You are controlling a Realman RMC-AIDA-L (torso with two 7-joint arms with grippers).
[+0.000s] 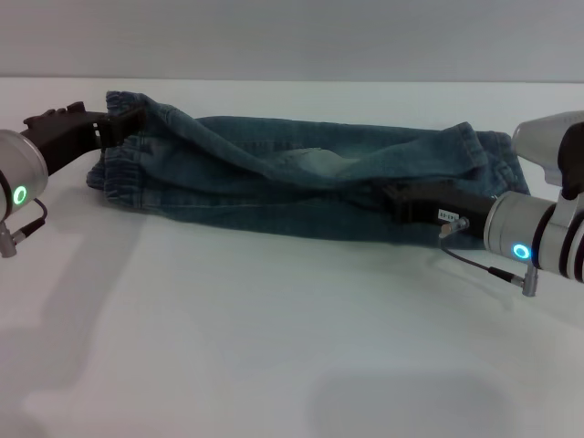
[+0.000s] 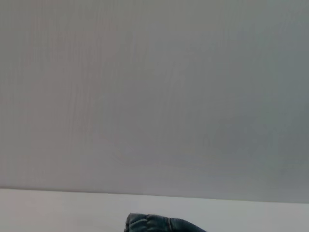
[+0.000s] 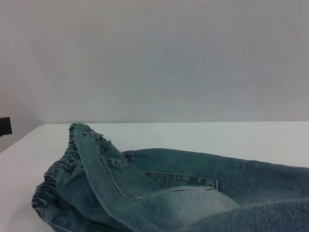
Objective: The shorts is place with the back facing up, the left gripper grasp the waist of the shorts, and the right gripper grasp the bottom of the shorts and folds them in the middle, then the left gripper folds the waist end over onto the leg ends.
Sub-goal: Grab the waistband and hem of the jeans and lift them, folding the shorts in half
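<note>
The shorts [image 1: 301, 187] lie folded lengthwise mid-frame, left gripper [image 1: 114, 126] clamping the ruffled waist, right gripper [image 1: 401, 203] clamping the hems.

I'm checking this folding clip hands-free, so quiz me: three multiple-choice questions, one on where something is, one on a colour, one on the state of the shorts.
1. Where is the left gripper?
A. at the waist of the shorts
B. at the leg hems
C. off the table

2. What colour is the light ring by the right gripper?
A. green
B. red
C. bluish

3. How do the shorts lie?
A. spread flat
B. folded lengthwise into a long strip
C. rolled into a ball

Answers: 1 A, it meets the ruffled band; 2 C, its wrist ring glows bluish; 3 B, the denim lies doubled over between both grippers.
</note>
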